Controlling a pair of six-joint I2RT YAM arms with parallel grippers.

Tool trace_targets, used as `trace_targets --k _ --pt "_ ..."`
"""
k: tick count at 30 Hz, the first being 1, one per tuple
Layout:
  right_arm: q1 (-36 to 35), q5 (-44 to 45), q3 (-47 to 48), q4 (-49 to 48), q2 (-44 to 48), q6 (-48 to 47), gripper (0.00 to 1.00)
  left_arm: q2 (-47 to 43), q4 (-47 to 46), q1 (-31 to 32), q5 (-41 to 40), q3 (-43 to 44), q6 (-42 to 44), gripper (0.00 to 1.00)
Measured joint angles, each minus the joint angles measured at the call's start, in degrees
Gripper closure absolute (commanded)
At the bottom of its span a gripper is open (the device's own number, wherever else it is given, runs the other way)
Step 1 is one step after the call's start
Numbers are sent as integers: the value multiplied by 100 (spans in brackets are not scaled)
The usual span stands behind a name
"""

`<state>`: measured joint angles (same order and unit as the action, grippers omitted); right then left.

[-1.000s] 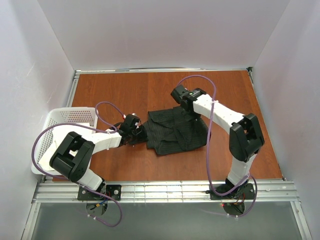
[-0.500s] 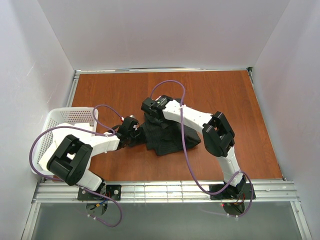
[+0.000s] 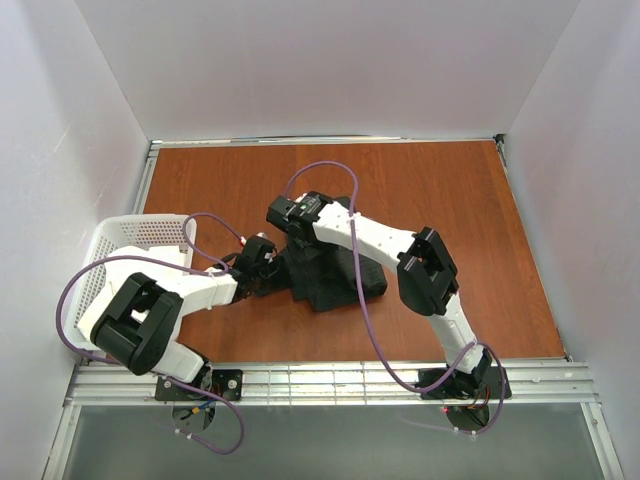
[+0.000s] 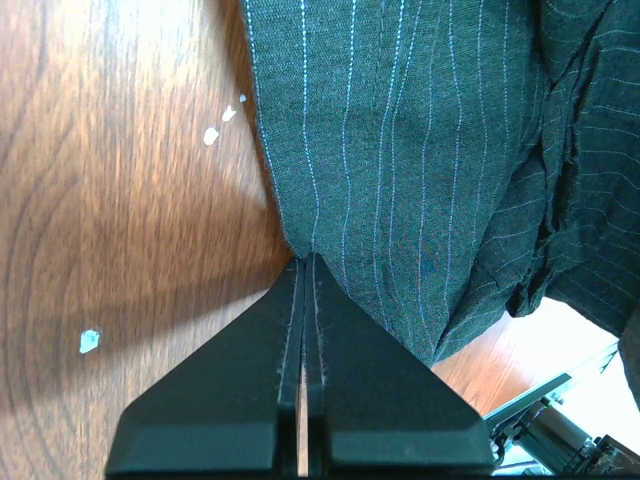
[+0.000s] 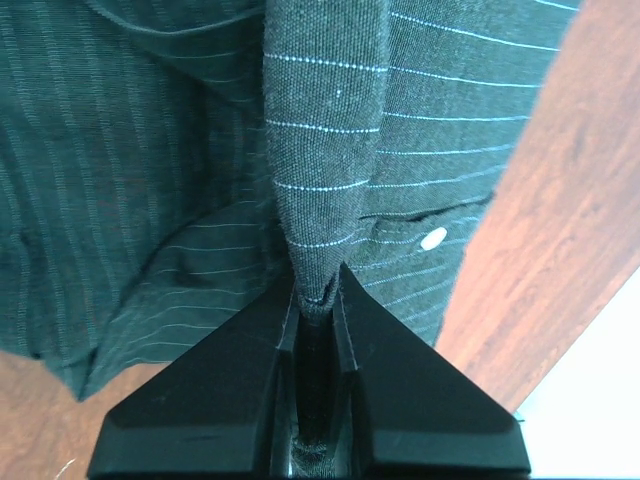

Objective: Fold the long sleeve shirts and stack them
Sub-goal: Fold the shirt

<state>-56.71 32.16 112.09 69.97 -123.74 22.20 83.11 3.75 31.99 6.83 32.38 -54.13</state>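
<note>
Left end effector (image 4: 305, 262) and right end effector (image 5: 318, 290) each pinch the shirt (image 3: 325, 285) (long axis roughly left-right).

left arm (image 3: 200, 288): elbow folded near base, forearm stretched low to the right
left pincer (image 4: 307, 262): jaws pressed together, tips pinching shirt (image 4: 400, 150) edge
right arm (image 3: 370, 235): bent, forearm reaching across to the left
right pincer (image 5: 318, 290): clamped on a shirt fold between the fingers

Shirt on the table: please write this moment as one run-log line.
stage: folding | shirt: bunched on table | left gripper: shut on shirt edge | right gripper: shut on fabric fold
</note>
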Motion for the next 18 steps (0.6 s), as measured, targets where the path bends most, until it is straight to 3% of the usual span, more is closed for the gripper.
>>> trace_targets --k 10,18 --pt "-153 -715 90 -422 -308 15 89 -273 39 0 -103 -219 -70 100" --pt "-155 -1528 -728 -1482 -188 7 83 -422 55 2 -184 -334 -109 100"
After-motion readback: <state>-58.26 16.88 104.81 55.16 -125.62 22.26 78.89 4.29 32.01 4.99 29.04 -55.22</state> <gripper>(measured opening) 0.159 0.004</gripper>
